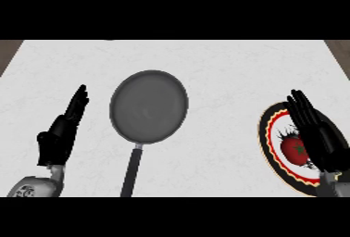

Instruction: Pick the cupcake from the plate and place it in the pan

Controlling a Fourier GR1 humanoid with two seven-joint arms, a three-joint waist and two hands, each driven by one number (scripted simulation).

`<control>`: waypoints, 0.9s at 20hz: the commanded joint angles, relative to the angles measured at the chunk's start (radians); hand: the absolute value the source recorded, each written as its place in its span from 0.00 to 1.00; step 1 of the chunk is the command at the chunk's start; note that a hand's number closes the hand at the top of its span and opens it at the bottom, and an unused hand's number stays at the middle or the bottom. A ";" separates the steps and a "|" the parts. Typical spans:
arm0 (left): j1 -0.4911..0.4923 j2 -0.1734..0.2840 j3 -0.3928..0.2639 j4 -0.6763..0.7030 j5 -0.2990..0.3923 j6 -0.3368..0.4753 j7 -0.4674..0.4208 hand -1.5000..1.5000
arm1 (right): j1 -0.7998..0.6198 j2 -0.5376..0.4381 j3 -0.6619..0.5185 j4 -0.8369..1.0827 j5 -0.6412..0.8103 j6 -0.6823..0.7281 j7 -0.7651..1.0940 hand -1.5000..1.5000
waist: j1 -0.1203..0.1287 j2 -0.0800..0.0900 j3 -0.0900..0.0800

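A grey pan (pixel 149 107) with a long black handle lies in the middle of the white counter, handle pointing toward me. At the right edge sits a black plate (pixel 272 139) with red and cream rings. On it is a red tomato (pixel 295 149), partly hidden. My right hand (pixel 320 134) hovers over the plate and tomato with fingers straight, open, not closed on anything. My left hand (pixel 63 130) stays open at the left, fingers up, left of the pan.
The white counter (pixel 219 69) stretches wide behind and between pan and plate. Its far corners show brown floor beyond the edges.
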 commanded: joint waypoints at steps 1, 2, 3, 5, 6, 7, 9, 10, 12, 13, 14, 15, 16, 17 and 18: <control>0.033 0.015 0.013 -0.016 -0.013 0.001 0.051 0.50 | -0.017 -0.046 -0.011 -0.006 -0.048 0.129 -0.016 0.00 | 0.031 -0.010 0.010; -0.012 0.046 0.062 0.074 0.014 -0.018 0.046 0.50 | -0.063 -0.083 0.011 -0.035 -0.114 0.241 0.018 0.00 | 0.027 -0.006 0.009; 0.003 0.048 0.054 0.077 -0.013 0.012 0.072 0.50 | -0.107 -0.099 0.034 -0.030 -0.138 0.325 -0.006 0.00 | 0.047 -0.002 0.011; 0.019 0.106 0.100 0.102 -0.021 0.021 0.120 0.50 | -0.149 -0.140 0.060 -0.099 -0.207 0.469 -0.015 0.00 | 0.069 -0.008 0.013; 0.032 0.116 0.117 0.132 -0.017 0.024 0.123 0.50 | -0.161 -0.158 0.084 -0.110 -0.226 0.547 -0.035 0.00 | 0.082 -0.002 0.013; 0.059 0.068 0.091 0.112 0.001 0.028 0.108 0.50 | -0.099 0.120 -0.159 -0.033 -0.399 0.161 -0.140 0.00 | -0.016 -0.008 0.052; 0.076 0.084 0.095 0.138 -0.006 0.027 0.135 0.50 | -0.201 -0.381 -0.105 -0.146 0.160 0.247 -0.112 1.00 | 0.012 -0.031 -0.010; 0.047 0.112 0.138 0.158 0.018 0.013 0.162 0.50 | -0.147 -0.246 -0.208 0.102 -0.013 0.182 -0.109 1.00 | 0.039 0.007 0.012; 0.029 0.127 0.145 0.154 0.021 0.004 0.198 0.50 | -0.102 -0.188 -0.258 0.178 -0.312 0.388 -0.136 1.00 | 0.024 0.001 0.014; 0.016 0.129 0.162 0.197 0.035 -0.018 0.163 0.50 | -0.148 -0.222 -0.276 0.281 -0.290 0.450 -0.196 1.00 | 0.041 0.006 0.013; 0.028 0.141 0.167 0.184 0.050 -0.038 0.186 0.50 | -0.128 -0.271 -0.293 0.306 -0.295 0.565 -0.262 0.00 | 0.039 0.001 0.013; 0.029 0.120 0.163 0.224 0.042 -0.040 0.153 0.50 | -0.155 -0.285 -0.283 0.354 -0.247 0.614 -0.311 0.00 | 0.039 -0.001 0.011; 0.019 0.116 0.142 0.194 0.017 -0.022 0.184 0.50 | -0.175 -0.347 -0.293 0.384 -0.227 0.687 -0.335 0.00 | 0.041 -0.001 0.012; -0.006 0.101 0.148 0.241 0.006 -0.006 0.162 0.50 | -0.140 -0.375 -0.301 0.391 -0.210 0.751 -0.382 0.00 | 0.030 -0.001 0.012; -0.001 0.111 0.144 0.199 0.007 -0.020 0.198 0.50 | -0.205 -0.366 -0.282 0.433 -0.125 0.715 -0.409 0.00 | 0.042 -0.003 0.011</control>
